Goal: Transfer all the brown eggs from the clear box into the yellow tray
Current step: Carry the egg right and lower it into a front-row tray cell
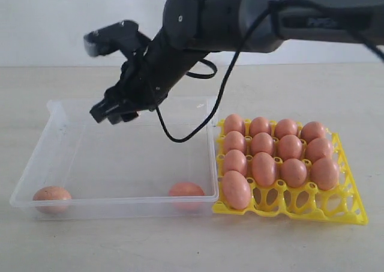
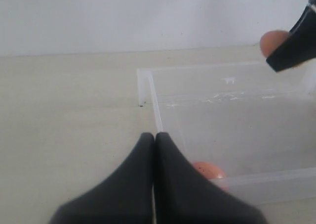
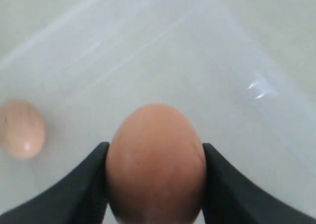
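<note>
My right gripper (image 1: 111,112) reaches across and hangs above the left half of the clear box (image 1: 54,113). In the right wrist view this gripper (image 3: 154,152) is shut on a brown egg (image 3: 155,169), held above the box floor (image 3: 237,61). Two more brown eggs lie in the box, one at its front left corner (image 1: 51,195) and one at its front right (image 1: 186,190). The yellow tray (image 1: 351,212) stands right of the box with several eggs (image 1: 264,167) in its cups. My left gripper (image 2: 154,135) is shut and empty, outside the box by an egg (image 2: 211,170).
The pale tabletop (image 1: 336,92) surrounds the box and tray. The right arm's cable (image 1: 198,131) hangs over the box's right end. The tray's front row has open cups (image 1: 300,201).
</note>
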`<state>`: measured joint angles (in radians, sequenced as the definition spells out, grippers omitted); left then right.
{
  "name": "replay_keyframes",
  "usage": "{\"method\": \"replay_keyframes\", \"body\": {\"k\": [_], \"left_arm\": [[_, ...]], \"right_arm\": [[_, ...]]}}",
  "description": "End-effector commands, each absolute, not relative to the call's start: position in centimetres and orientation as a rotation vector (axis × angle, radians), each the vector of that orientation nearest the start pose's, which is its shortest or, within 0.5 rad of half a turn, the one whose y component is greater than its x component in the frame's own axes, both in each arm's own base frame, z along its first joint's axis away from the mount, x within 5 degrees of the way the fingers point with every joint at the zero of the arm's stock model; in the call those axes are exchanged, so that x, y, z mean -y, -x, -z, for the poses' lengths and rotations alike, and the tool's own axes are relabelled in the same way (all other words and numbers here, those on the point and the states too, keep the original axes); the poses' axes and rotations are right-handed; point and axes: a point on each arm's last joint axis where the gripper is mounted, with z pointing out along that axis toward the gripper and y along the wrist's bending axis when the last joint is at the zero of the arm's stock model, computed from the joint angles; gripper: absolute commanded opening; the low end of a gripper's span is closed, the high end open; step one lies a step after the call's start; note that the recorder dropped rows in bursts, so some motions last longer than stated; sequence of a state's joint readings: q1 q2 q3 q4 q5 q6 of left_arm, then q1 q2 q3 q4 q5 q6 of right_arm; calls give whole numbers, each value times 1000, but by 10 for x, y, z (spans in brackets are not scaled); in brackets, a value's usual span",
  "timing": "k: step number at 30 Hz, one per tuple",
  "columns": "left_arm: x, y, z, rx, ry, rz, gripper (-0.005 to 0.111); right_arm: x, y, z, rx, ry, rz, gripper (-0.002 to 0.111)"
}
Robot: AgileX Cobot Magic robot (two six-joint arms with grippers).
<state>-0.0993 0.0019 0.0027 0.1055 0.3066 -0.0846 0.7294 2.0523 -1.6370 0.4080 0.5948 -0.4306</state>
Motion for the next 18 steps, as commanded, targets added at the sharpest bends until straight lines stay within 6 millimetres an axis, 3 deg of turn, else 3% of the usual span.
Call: {"method": "replay_keyframes", "body": {"k": [1,3,4,8,10,11,13,18], "left_arm": [[3,-54,-186,-1788,-73,50,-4],[3,-54,-186,-1788,-73,50,-4],[3,-54,-186,-1788,-73,50,-4],[3,-54,-185,-1790,-71,54,-4],[3,-54,-185,-1790,-71,54,-4],[4,-54,-185,-1791,-66,61,-4],[4,-54,-185,-1791,-63,65,-4],[4,-54,-185,-1791,-62,68,-4]], "right_arm": [[-288,-300,-219,-2203,672,-567,0],[-256,-270,-206,-2145,532,-549,0],[-237,-257,-209,-2067,440,-553,0],[-160,-228,-250,-1629,58,-601,0],[-133,-229,-262,-1577,-20,-631,0],[-123,-232,-266,-1597,-6,-655,0],[-116,-238,-270,-1644,205,-695,0],[-102,-238,-255,-1812,709,-1054,0]]}}
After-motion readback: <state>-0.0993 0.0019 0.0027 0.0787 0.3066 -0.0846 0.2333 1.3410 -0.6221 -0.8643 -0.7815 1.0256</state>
